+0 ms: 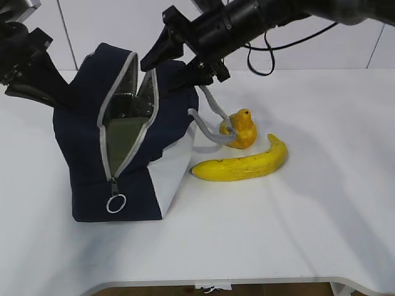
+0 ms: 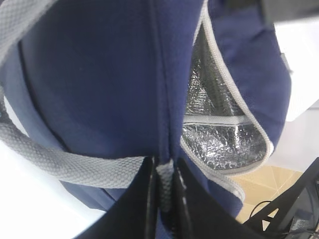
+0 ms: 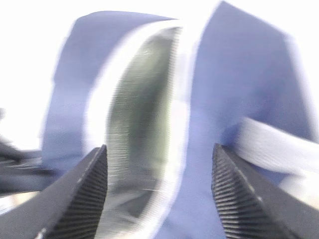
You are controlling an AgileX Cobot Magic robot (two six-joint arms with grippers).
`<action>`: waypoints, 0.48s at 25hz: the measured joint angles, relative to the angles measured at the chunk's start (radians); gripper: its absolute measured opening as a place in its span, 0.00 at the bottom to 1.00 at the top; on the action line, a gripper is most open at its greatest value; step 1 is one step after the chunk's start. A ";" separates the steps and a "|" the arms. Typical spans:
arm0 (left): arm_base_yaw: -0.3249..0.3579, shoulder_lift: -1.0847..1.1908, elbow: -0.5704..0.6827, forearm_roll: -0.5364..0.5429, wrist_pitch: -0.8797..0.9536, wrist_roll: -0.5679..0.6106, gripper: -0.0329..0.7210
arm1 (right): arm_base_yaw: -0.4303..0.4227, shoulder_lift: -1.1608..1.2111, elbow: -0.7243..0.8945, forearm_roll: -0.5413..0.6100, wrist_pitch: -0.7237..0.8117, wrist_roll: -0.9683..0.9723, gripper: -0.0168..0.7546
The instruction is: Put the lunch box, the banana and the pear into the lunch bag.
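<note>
A large boxy navy-blue fabric lunch bag (image 1: 126, 139) stands unzipped on the white table (image 1: 296, 234). At its three o'clock lies a squat yellow-orange pear (image 1: 241, 129), a long curved yellow banana (image 1: 244, 163) just beside it.

The large boxy navy-blue fabric lunch bag (image 1: 123, 142) is set on the left of the white tabletop (image 1: 296, 222). The small squat yellow-orange pear (image 1: 241, 129) is placed just right of it, with the long curved yellow banana (image 1: 244, 163) laid in front of the pear. The sage-lidded lunch box (image 1: 126, 132) is seen inside the bag
</note>
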 joint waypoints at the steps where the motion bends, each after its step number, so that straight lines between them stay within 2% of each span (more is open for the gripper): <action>1: 0.000 0.000 0.000 0.000 0.000 0.000 0.07 | -0.002 0.000 -0.035 -0.046 0.007 0.031 0.68; 7: 0.000 0.000 0.000 0.013 0.000 0.000 0.07 | -0.002 -0.010 -0.146 -0.243 0.023 0.184 0.68; 12: 0.000 0.000 0.000 0.054 0.000 0.000 0.07 | -0.002 -0.095 -0.135 -0.558 0.034 0.322 0.68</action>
